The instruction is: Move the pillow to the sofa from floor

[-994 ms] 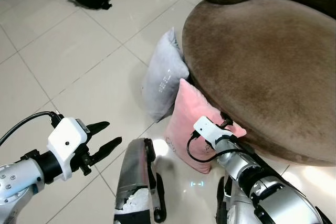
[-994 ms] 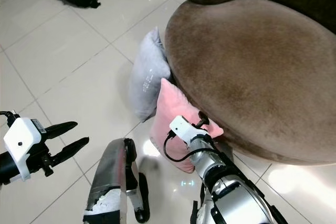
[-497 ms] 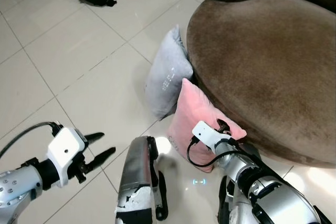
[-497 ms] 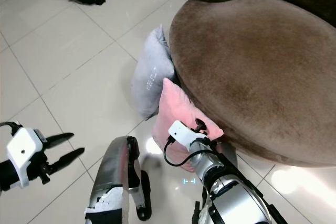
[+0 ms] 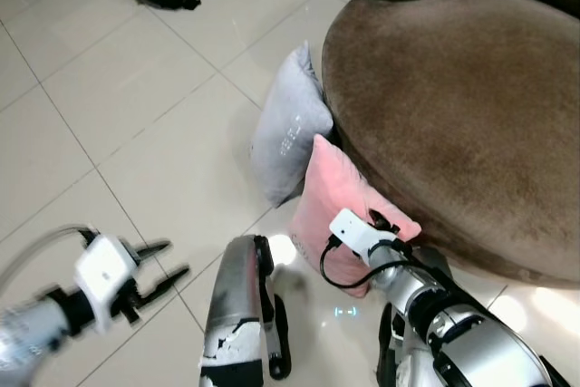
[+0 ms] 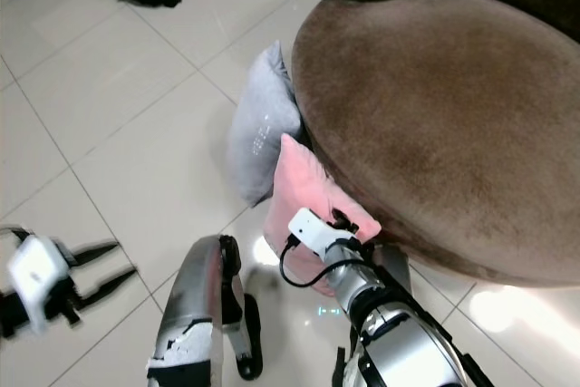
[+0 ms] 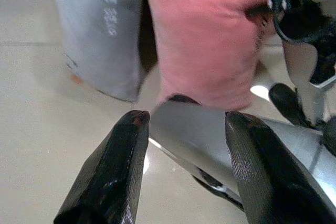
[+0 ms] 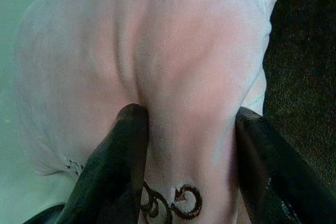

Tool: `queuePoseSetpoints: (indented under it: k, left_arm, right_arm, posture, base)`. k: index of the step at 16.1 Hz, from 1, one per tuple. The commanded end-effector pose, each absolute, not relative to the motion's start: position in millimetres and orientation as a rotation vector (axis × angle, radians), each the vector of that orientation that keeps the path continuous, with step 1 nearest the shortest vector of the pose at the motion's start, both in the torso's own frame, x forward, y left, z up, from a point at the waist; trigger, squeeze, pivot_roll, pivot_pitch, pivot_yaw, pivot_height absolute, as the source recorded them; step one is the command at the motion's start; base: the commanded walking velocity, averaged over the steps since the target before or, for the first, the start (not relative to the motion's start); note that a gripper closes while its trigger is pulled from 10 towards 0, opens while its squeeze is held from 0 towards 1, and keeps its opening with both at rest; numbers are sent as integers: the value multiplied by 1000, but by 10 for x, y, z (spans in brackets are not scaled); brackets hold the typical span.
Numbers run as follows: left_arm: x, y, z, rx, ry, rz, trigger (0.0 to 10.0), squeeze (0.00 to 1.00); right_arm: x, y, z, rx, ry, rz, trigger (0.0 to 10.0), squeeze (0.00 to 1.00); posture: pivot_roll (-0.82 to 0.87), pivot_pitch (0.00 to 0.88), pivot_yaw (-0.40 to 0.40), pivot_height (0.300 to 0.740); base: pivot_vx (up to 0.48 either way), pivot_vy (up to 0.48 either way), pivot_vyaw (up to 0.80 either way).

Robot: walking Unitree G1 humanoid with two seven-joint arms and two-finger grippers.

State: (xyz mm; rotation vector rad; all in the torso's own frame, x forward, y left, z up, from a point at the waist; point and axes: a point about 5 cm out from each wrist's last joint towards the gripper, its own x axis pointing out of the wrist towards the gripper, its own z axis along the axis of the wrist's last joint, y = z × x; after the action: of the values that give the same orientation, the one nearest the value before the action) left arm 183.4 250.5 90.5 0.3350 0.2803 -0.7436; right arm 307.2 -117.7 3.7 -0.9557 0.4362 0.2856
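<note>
Right gripper point(image 8: 184, 171) pinches the pink pillow point(image 5: 340, 201) (floor, against the sofa point(image 5: 453, 97)); the shallow fold could slip on lifting; left gripper point(image 7: 184, 166) open.

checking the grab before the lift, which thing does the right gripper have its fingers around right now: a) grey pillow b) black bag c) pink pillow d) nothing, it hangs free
c: the right wrist view shows the right gripper with a black finger on each side of a pinched fold of the pink pillow, which leans against the brown sofa.
</note>
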Motion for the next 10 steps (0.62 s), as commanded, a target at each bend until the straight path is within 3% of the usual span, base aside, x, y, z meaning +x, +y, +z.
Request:
queuePoseSetpoints:
  k: [1, 4, 6, 8, 10]
  left_arm:
    - [1779, 2572, 827, 349, 319, -740, 10000, 0]
    - [1876, 2717, 816, 349, 309, -735, 10000, 0]
    - [1918, 2698, 806, 248, 255, -768, 10000, 0]
    - [2223, 2743, 661, 328, 264, -598, 10000, 0]
    - [2409, 2805, 624, 273, 246, -491, 10000, 0]
  right_arm:
    - [2944, -1128, -92, -939, 485, 331, 0, 0]
    - [2956, -1116, -78, -934, 476, 333, 0, 0]
    - [2962, -1105, -71, -932, 472, 336, 0, 0]
    - [2982, -1082, -50, -934, 461, 346, 0, 0]
    - [3019, -1074, -12, -947, 442, 361, 0, 0]
  posture:
    - [335, 330, 193, 550]
    - [335, 329, 192, 550]
    - [325, 325, 180, 550]
    - [281, 308, 143, 550]
    - [242, 278, 110, 550]
  base:
    - [0, 0, 0]
    - [0, 0, 0]
    - [0, 0, 0]
    - [0, 0, 0]
    - [0, 0, 0]
